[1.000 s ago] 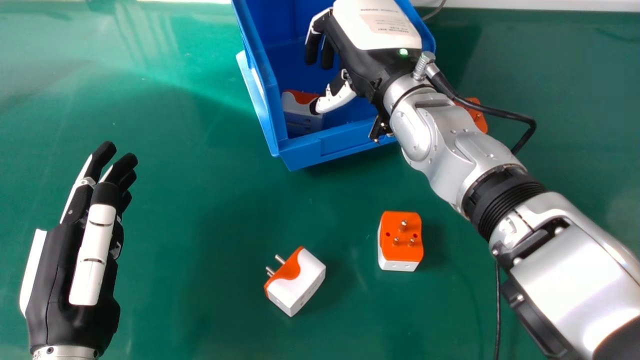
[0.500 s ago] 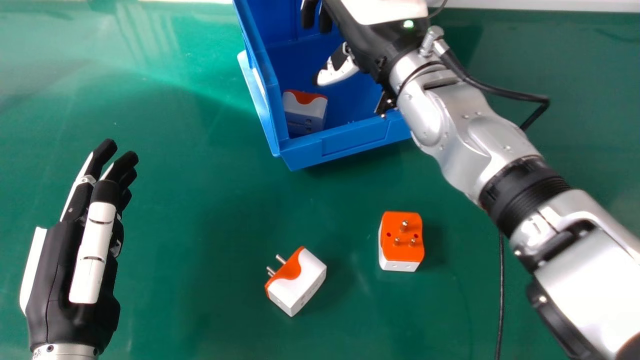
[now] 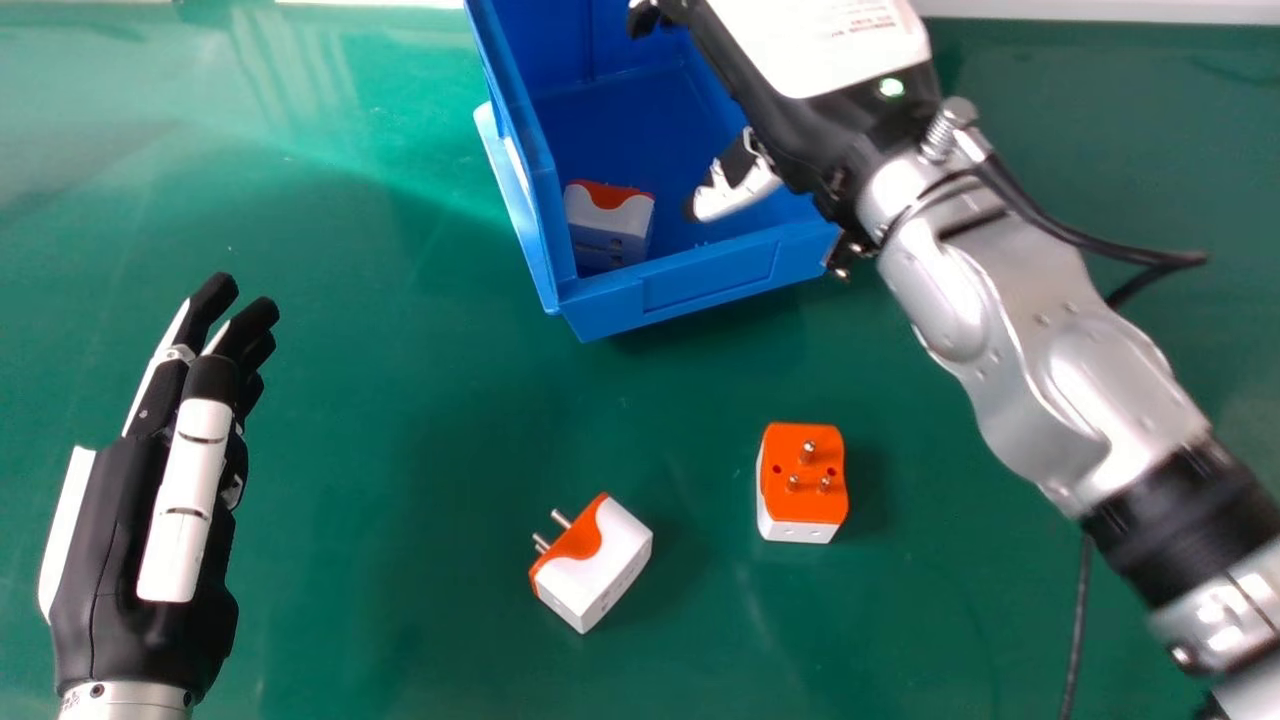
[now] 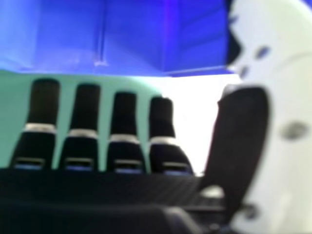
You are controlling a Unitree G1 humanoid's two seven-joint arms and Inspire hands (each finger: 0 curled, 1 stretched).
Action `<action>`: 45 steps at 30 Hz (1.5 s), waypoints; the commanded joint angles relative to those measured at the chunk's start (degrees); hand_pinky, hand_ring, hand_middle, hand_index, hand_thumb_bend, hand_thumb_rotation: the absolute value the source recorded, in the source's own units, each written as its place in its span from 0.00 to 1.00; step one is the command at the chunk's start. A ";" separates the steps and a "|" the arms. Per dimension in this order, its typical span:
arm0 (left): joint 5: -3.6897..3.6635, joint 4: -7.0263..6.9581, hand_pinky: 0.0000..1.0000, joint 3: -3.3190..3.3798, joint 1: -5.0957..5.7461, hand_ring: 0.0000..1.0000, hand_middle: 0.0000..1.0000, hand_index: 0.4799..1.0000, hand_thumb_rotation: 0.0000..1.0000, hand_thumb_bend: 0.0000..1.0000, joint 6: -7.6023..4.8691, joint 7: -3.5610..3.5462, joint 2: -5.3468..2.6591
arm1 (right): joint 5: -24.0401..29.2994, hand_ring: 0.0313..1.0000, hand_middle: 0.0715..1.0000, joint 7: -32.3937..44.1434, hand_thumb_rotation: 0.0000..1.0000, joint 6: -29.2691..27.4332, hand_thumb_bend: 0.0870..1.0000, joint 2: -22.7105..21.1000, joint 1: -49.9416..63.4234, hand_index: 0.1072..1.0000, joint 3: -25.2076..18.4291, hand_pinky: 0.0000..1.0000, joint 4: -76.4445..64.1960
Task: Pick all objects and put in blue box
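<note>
White-and-orange adaptor (image 3: 610,222) inside the blue box (image 3: 700,282), near its left wall and near end. My right hand (image 3: 820,50) over the box, open, fingers straight in the right hand view, thumb apart from the adaptor. Nearer me on the green table (image 3: 400,400): an upright adaptor (image 3: 802,485), orange face and pins up; to its left, a tilted adaptor (image 3: 605,565), pins toward the far left. My left hand (image 3: 150,520) open above the table, well left of both.

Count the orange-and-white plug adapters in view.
3: one adapter inside the blue box; a pins-up adapter on the green table; a sideways adapter to its left on the table. The right arm may hide others.
</note>
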 commanded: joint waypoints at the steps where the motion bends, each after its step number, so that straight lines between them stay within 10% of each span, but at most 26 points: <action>1: -0.37 -0.94 1.00 0.32 0.15 0.94 0.91 0.85 0.79 0.59 -0.48 -0.13 0.45 | -0.93 0.85 0.86 2.16 0.10 1.08 0.77 -1.85 2.66 0.82 -2.38 0.73 -6.68; 22: -0.64 -1.09 1.00 0.39 0.71 0.94 0.91 0.86 0.77 0.61 0.07 -0.79 0.84 | -2.97 1.00 1.00 0.11 0.49 2.33 0.89 -3.56 37.62 0.99 -18.09 0.97 -37.27; 45: -0.84 -0.61 1.00 0.30 0.41 0.94 0.91 0.86 0.77 0.61 -0.17 -0.69 0.38 | -3.27 1.00 1.00 1.16 0.45 7.93 0.84 -0.48 38.35 0.99 -24.26 0.95 -31.23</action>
